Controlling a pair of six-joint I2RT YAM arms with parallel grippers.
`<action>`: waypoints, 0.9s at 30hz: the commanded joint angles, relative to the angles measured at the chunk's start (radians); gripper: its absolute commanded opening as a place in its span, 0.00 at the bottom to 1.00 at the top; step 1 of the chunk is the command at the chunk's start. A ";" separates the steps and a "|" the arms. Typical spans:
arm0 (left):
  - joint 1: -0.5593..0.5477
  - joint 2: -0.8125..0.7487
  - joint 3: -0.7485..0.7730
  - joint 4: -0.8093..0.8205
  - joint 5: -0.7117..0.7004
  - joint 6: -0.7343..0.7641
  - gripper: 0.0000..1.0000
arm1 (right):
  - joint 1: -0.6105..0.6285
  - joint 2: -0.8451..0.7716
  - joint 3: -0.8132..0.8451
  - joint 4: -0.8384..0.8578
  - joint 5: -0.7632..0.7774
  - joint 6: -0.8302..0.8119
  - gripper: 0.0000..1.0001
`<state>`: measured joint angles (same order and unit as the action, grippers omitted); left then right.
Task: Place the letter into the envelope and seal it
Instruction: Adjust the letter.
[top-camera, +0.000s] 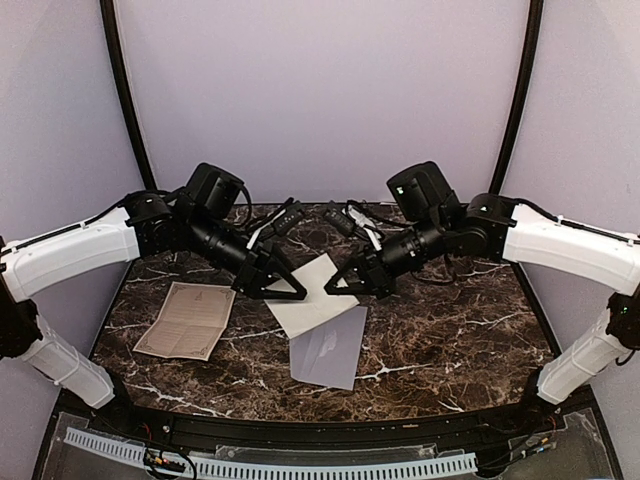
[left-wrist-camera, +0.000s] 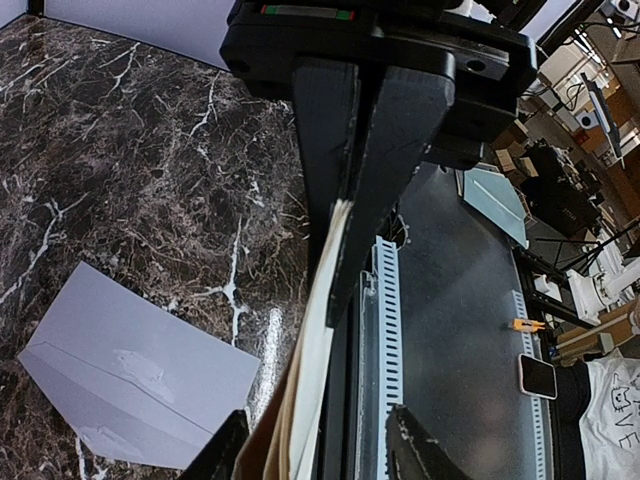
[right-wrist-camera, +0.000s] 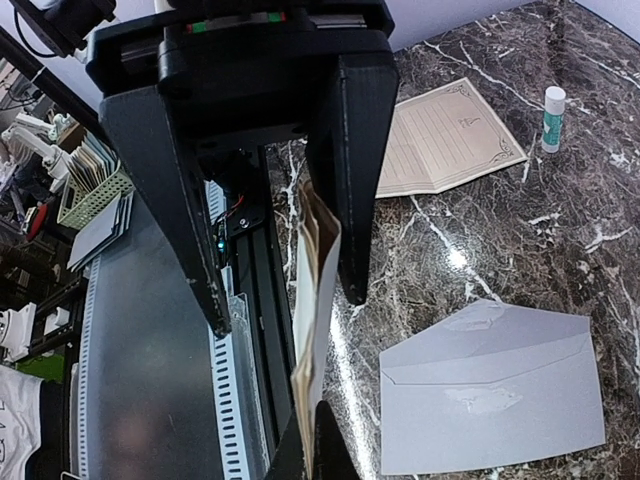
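- At the front middle of the table (top-camera: 450, 340), the envelope (top-camera: 328, 350) lies flat. It is near the front edge and just under the held letter (top-camera: 312, 300).
- There is bare table to the right of the envelope. A tan sheet (top-camera: 185, 320) lies well apart on the left.
- A glue stick (right-wrist-camera: 553, 118) stands past the tan sheet. Only the right wrist view shows it.
- Both wrist views see the letter from its edge, so its face is hidden. The words on the tan sheet are too small to read.
- Both arms reach in from the sides and tilt down. Their tips almost meet over the middle of the table.
- The left gripper (top-camera: 297, 292) is pressed together and pinches the letter.
- The right gripper (top-camera: 335, 287) has its fingers spread, one on each side of the letter.
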<state>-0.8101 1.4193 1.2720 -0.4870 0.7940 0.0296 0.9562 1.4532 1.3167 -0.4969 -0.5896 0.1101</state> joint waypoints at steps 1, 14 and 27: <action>-0.001 -0.035 0.003 0.018 0.070 -0.005 0.45 | 0.008 0.000 0.026 -0.012 -0.042 -0.019 0.00; -0.008 -0.006 -0.001 0.038 0.128 -0.025 0.00 | 0.014 0.021 0.023 0.001 -0.035 -0.015 0.05; -0.007 -0.152 -0.564 0.726 -0.375 -0.735 0.00 | 0.013 -0.200 -0.465 0.444 0.551 0.563 0.79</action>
<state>-0.8162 1.2530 0.7925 -0.0662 0.5800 -0.4126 0.9623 1.2530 0.9867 -0.2569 -0.2031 0.3950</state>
